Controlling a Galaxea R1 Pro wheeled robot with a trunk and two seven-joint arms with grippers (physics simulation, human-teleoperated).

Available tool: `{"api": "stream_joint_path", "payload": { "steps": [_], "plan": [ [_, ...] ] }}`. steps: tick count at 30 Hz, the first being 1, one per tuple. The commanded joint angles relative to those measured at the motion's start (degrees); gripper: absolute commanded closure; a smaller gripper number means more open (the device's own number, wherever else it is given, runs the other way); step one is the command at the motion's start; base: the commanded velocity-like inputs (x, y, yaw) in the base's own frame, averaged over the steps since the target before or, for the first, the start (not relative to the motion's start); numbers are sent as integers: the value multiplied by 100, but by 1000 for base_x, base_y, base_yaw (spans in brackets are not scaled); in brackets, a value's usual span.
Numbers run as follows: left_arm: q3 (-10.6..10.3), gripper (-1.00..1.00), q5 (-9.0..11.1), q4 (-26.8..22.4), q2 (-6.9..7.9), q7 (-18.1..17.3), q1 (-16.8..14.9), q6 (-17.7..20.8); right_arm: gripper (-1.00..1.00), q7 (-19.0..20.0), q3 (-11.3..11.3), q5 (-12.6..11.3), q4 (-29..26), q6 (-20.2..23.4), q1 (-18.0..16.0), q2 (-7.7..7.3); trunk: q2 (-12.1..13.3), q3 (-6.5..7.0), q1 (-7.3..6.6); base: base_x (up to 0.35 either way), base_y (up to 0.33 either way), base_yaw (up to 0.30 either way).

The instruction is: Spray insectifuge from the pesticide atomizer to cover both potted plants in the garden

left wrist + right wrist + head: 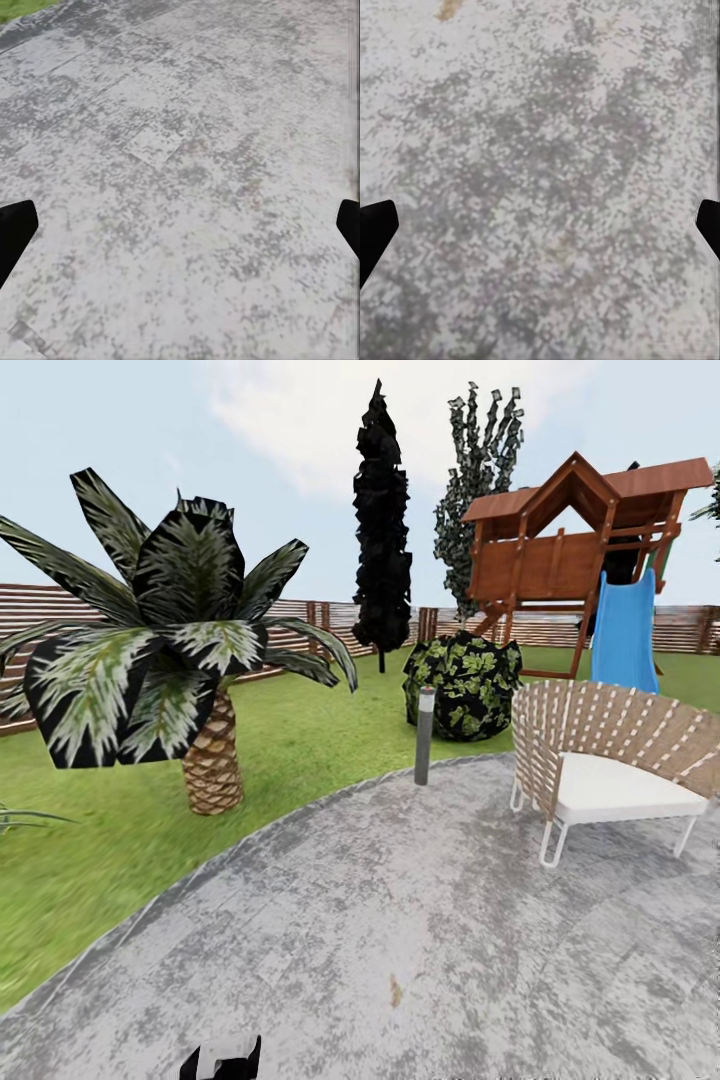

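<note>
The pesticide atomizer and both potted plants are out of view. I face the garden: green lawn (pixel 300 750), a round grey paved patio (pixel 400 930) and a brown slatted fence (pixel 40 610) at the back. My left gripper (pixel 180 232) is open over bare grey paving, its dark fingertips (pixel 15 229) far apart with nothing between them. My right gripper (pixel 540 229) is likewise open above the paving, empty. A black and white piece of my arm (pixel 222 1058) pokes in at the bottom edge of the head view.
A scaly-trunked palm (pixel 205 690) stands on the lawn at left. On the patio's right is a woven chair (pixel 610 770) with a white seat, with a short grey lamp post (pixel 425 735) and a leafy bush (pixel 462 685) nearby. A wooden playhouse (pixel 580 550) with a blue slide (pixel 625 630) stands beyond.
</note>
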Motion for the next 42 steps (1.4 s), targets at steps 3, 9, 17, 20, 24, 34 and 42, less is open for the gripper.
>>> {"api": "stream_joint_path", "payload": {
  "steps": [3,9,17,20,24,34,42],
  "plan": [
    [3,-100,33,3,-2,-6,-5,-17,-100,-1,-3,-8,-1,-13,-1,0,-124,-39,66,0,0,-181],
    [3,-100,31,3,-2,-6,-3,-17,-100,-1,-3,-8,-1,-13,-1,0,-364,-107,198,0,0,-181],
    [3,-100,33,3,-2,-6,-3,-17,-100,-1,-3,-8,-4,-13,-1,0,-405,-72,219,0,0,-181],
    [3,-100,32,3,-2,-6,-3,-17,-100,-1,-3,-6,-3,-13,-1,0,-405,-52,219,0,0,-181],
    [3,-100,34,3,-2,-6,-3,-17,-100,-1,-3,-4,-4,-17,-1,-5,-405,-25,219,0,0,-181],
    [3,-100,32,3,-2,-6,0,-17,-100,-1,-3,1,-9,-13,-1,0,-405,-5,219,0,0,-54],
    [3,-100,33,3,-2,-6,-5,-17,-100,-1,-3,1,-10,-13,-1,0,-405,-5,219,0,0,0]
  ]
}}
